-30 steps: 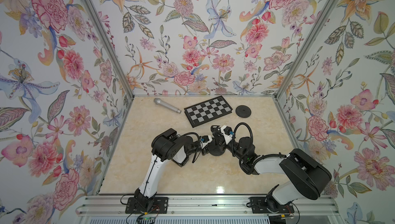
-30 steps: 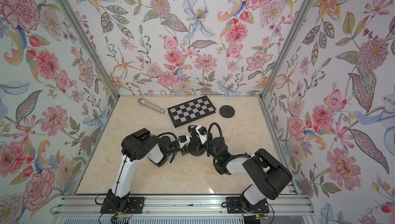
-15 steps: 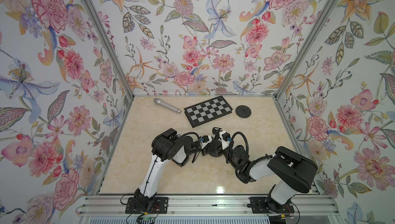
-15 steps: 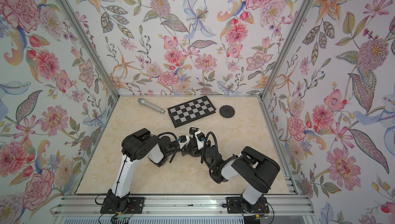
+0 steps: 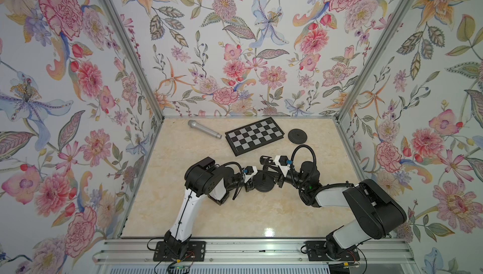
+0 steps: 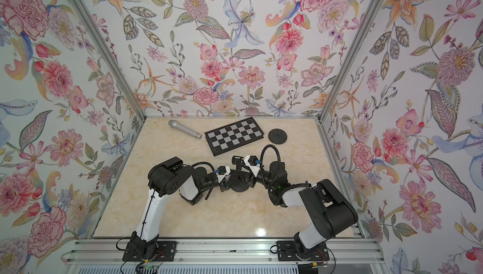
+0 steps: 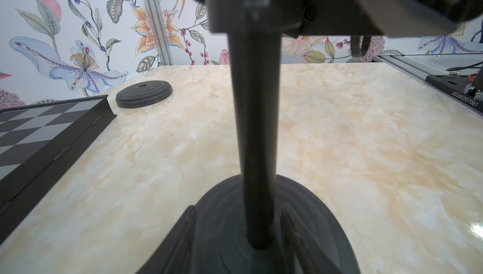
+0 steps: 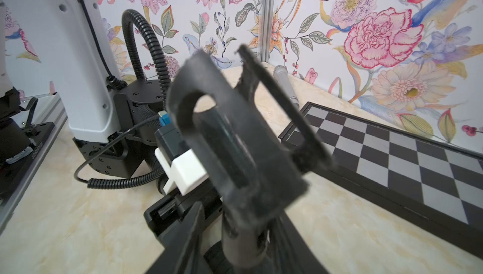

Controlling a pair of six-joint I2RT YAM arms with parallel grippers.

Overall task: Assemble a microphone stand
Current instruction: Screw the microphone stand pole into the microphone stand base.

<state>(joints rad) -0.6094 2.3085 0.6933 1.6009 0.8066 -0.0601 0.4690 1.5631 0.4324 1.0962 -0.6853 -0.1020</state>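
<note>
The black round stand base [image 5: 264,186] lies on the table mid-floor, and my left gripper [image 5: 255,181] is half open over it, one finger [image 7: 187,236] on each side of its pole. A black pole [image 7: 257,129] stands upright in the base. It carries the black microphone clip [image 8: 235,139] on top, which both top views show [image 6: 237,159]. My right gripper [image 8: 241,241] straddles the pole [image 8: 239,244] just under the clip, with a narrow gap showing beside each finger [image 8: 188,233]. A silver microphone [image 5: 204,129] lies at the back left.
A black-and-grey chessboard [image 5: 254,135] lies at the back centre. A second black disc [image 5: 297,136] sits to its right, also in the left wrist view [image 7: 143,93]. Both arms crowd the middle. Flowered walls close three sides, and a metal rail [image 5: 261,251] runs along the front.
The right arm swung its elbow in toward the middle and back out, with its wrist turning round the pole. Left arm and base stayed put.
</note>
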